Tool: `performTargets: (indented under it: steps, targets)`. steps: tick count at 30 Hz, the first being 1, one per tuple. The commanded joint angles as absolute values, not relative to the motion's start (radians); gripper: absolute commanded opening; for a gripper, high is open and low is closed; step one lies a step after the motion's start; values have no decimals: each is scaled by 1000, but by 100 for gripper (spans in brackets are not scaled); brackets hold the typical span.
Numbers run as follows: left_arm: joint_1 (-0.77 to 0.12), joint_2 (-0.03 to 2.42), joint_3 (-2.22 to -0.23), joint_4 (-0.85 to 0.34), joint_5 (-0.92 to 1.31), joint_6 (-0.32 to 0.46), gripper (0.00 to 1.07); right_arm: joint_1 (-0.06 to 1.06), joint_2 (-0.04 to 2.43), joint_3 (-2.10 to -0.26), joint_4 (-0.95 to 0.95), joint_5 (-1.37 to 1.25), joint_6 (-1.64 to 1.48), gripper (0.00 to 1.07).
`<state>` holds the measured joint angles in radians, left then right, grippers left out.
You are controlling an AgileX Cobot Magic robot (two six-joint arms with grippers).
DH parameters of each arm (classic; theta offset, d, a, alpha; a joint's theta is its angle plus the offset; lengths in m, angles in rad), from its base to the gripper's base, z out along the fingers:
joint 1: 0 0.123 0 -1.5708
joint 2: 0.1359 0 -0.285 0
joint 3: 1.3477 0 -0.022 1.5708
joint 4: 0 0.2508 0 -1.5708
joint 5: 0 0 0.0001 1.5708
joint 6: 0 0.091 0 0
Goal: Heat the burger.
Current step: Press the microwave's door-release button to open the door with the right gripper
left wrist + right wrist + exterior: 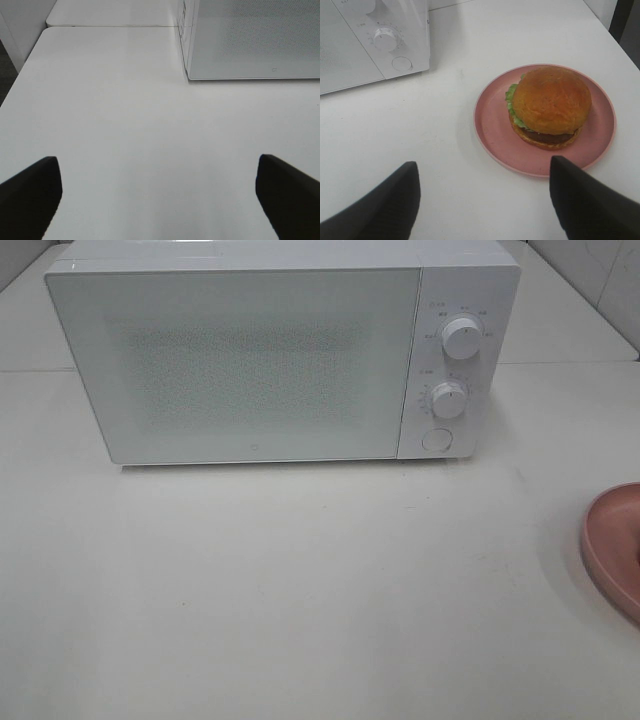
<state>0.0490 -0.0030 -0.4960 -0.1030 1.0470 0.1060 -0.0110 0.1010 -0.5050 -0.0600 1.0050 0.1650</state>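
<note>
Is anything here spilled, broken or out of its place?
Nothing stands out. The burger sits whole and upright on the plate, with no spills on the table. The microwave stands square and shut.

only the finger ends of the robot show. the left gripper (159, 167) has two matte black fingers (30, 195), broad and thick, each narrowing to a blunt tip with a slanted inner edge. the one on the microwave (255, 40) side has a sharper corner, while its partner is more rounded. the right gripper (484, 167) bears a like pair of black fingers (585, 200) with a faint fine-grained surface and rounded tips.
</note>
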Motion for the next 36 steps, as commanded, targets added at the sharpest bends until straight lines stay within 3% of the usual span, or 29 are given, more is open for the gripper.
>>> performTargets:
  steps: [1,36]
  targets:
    - [53,-29,-496,-107,1035,98,101,-10,93,-503,-64,1002,167,72]
    - [53,-29,-496,-107,1035,98,101,-10,93,-503,-64,1001,169,72]
